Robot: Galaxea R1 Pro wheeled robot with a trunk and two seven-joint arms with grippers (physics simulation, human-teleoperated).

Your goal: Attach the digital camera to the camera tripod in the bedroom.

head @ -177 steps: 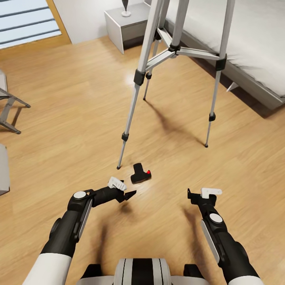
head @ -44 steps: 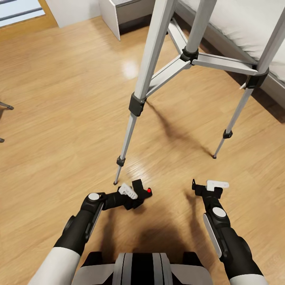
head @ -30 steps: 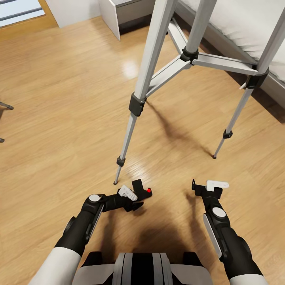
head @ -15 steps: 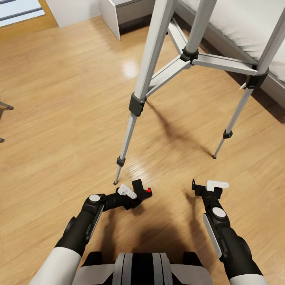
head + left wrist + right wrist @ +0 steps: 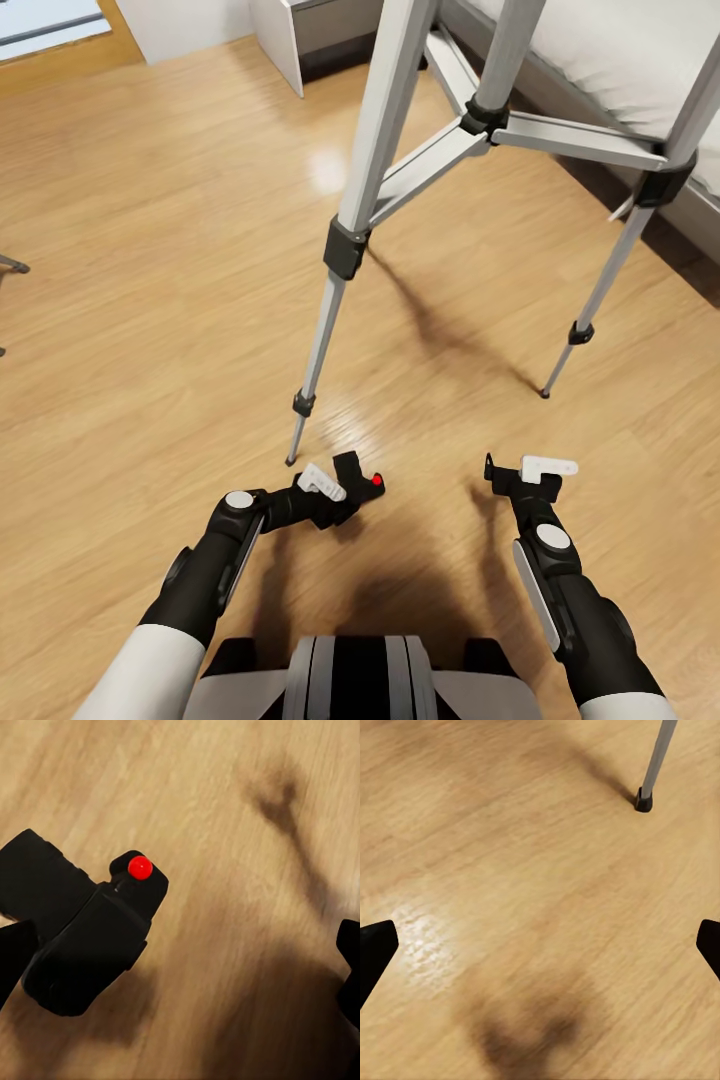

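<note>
Black digital camera (image 5: 358,477) lies on the plank floor beside the camera tripod (image 5: 345,245) foot; our left gripper (image 5: 335,500) is still above it, coming down toward it, fingers wide apart, gripping nothing, so we judge lowering further comes next

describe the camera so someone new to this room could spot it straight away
Start at the tall silver tripod standing on the wood floor beside the bed. Just in front of its nearest foot, at the left gripper, lies the camera. It is a small, blocky black body, with a round red button on it.
</note>
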